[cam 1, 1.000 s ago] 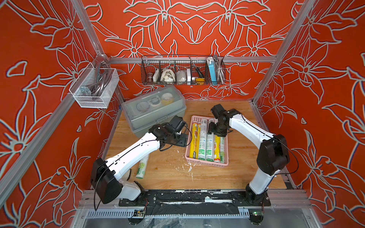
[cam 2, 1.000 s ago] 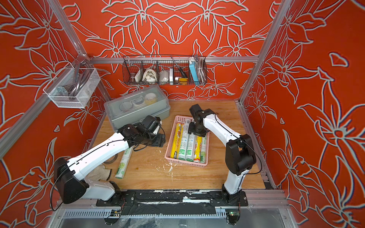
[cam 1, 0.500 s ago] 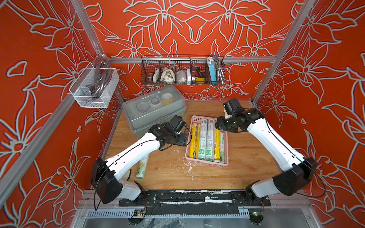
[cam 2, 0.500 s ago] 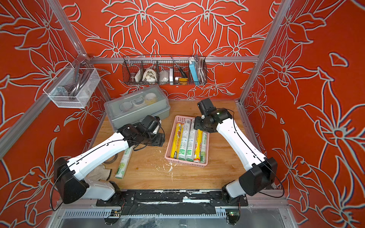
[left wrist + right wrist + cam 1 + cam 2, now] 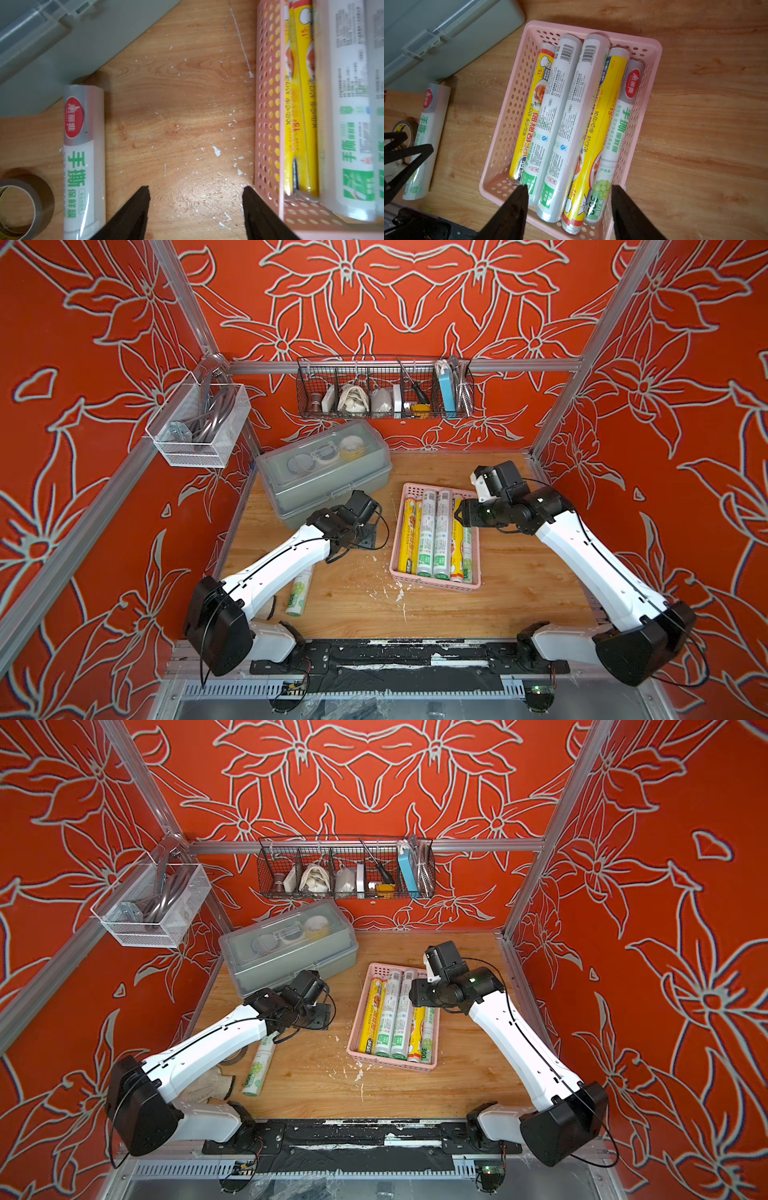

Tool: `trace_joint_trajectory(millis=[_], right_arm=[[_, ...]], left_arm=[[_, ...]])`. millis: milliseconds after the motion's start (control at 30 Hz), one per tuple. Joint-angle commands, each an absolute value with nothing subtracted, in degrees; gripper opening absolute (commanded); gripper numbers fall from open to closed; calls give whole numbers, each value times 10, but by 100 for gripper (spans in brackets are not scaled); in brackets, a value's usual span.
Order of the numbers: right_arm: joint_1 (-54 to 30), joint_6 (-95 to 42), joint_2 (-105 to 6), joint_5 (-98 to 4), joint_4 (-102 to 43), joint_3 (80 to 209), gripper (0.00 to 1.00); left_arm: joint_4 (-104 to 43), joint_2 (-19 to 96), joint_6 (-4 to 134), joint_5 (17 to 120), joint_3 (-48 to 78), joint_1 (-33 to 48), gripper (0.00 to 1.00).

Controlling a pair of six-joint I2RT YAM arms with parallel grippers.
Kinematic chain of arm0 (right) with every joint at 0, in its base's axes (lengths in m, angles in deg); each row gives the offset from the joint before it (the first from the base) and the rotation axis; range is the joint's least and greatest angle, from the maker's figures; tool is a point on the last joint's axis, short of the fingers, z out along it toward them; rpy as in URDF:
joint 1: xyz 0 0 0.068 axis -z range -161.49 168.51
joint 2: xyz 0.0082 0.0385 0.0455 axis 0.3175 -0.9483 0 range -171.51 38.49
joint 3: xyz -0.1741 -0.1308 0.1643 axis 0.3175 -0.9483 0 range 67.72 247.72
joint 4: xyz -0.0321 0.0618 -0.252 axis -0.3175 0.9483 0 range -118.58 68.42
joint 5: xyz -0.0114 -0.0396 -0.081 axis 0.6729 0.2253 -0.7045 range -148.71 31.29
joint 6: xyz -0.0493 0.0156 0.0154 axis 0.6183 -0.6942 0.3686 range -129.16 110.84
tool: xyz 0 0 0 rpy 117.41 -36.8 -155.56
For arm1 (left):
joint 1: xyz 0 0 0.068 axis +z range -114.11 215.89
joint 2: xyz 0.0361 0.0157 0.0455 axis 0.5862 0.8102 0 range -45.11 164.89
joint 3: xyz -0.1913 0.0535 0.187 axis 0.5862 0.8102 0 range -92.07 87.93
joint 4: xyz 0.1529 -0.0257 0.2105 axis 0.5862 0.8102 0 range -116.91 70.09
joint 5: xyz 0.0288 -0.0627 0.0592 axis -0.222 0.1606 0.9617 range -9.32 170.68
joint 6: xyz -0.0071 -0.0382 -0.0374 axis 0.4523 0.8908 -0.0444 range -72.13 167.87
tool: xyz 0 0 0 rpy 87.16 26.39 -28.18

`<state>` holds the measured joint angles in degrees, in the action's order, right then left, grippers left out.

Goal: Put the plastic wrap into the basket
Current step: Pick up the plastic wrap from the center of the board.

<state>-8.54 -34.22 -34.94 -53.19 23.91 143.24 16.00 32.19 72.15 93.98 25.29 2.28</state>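
Observation:
The pink basket (image 5: 434, 585) (image 5: 390, 1063) (image 5: 510, 104) sits mid-table and holds several plastic wrap rolls (image 5: 428, 531) (image 5: 390, 1015) (image 5: 564, 116), yellow and white-green, lying side by side. One more white-green roll (image 5: 300, 591) (image 5: 258, 1069) (image 5: 83, 155) lies on the wood to the basket's left, partly under my left arm. My left gripper (image 5: 365, 537) (image 5: 196, 191) is open over bare wood between that roll and the basket wall (image 5: 268, 104). My right gripper (image 5: 461, 516) (image 5: 569, 189) hovers open above the basket's right side, holding nothing.
A grey lidded box (image 5: 324, 477) stands at the back left, close to the left gripper. A brown tape roll (image 5: 18, 205) lies beside the loose roll. A black wire rack (image 5: 384, 393) and a white mesh bin (image 5: 199, 427) hang on the walls. White scraps dot the wood.
My right arm has swung its elbow out to the right and the gripper has drawn back from the basket's middle to its right side. The left arm has moved a little to the left and down.

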Motion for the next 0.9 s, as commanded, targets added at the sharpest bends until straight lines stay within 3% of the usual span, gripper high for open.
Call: trace_joint_trajectory(millis=[0, 267, 367, 400, 567, 867], right_arm=[[-88, -296, -324, -504, 189, 1404, 64], [-87, -265, -320, -465, 137, 1364, 66], [-87, -259, -331, -453, 130, 1362, 66], [-87, -259, -333, -448, 127, 1360, 66], [-87, -258, -334, -445, 116, 1349, 66], [-86, -255, -331, -446, 117, 1343, 67]], left_arm=[[150, 298, 741, 969, 287, 33, 72], [114, 234, 771, 932, 400, 106, 74], [111, 198, 788, 939, 439, 147, 96], [109, 187, 796, 939, 449, 160, 98], [102, 145, 829, 957, 494, 210, 98], [94, 178, 856, 971, 509, 261, 98]])
